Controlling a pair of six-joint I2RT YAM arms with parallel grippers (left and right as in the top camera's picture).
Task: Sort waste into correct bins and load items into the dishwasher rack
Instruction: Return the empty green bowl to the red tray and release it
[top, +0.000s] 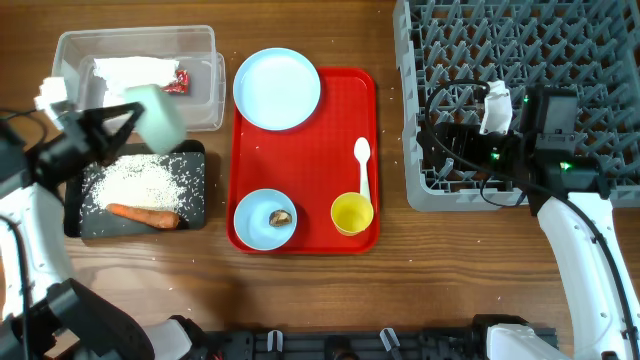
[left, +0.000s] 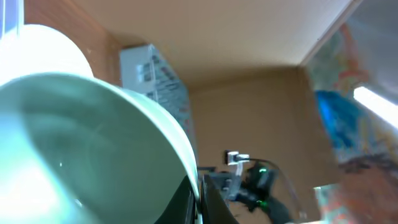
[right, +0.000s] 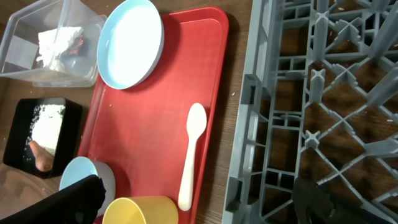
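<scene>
The left gripper (top: 132, 112) was clamped on the rim of the round mint green bowl (top: 158, 118). It held the bowl off the wooden table (top: 450, 285), tipped onto its side, well to the left of the flat red rectangular plastic tray (top: 320, 150). The left half of the wrist view was filled by the bowl's pale inside (left: 81, 149), and the fingertips showed at the bottom, pinching the rim between them. The left arm came in from the side away from the red tray, its forearm low and angled so the gripper pointed towards that tray.

The right gripper (top: 435, 128) had its jaws spread wide and held nothing. It hung to the right of the red tray, over the near left part of the large square grey plastic dishwasher rack (top: 600, 40), pointing back towards the tray.

- **On the red tray:**
  - The light blue round plate (top: 277, 89) lay at the far left corner.
  - The light blue bowl (top: 258, 225) sat at the near left corner, with the small brown lump (top: 281, 217) inside it.
  - The small yellow cup (top: 352, 214) stood at the near right.
  - The white plastic spoon (top: 363, 165) lay just beyond the cup.
- **Left of the red tray, far side:** the clear rectangular plastic tub (top: 205, 100) held the crumpled white paper napkin (top: 130, 70) and the small red wrapper (top: 177, 82).
- **Left of the red tray, near side:** the shallow black rectangular tray (top: 90, 225), under the tilted bowl, held the white rice grains (top: 140, 180) and the orange carrot piece (top: 143, 214)
</scene>
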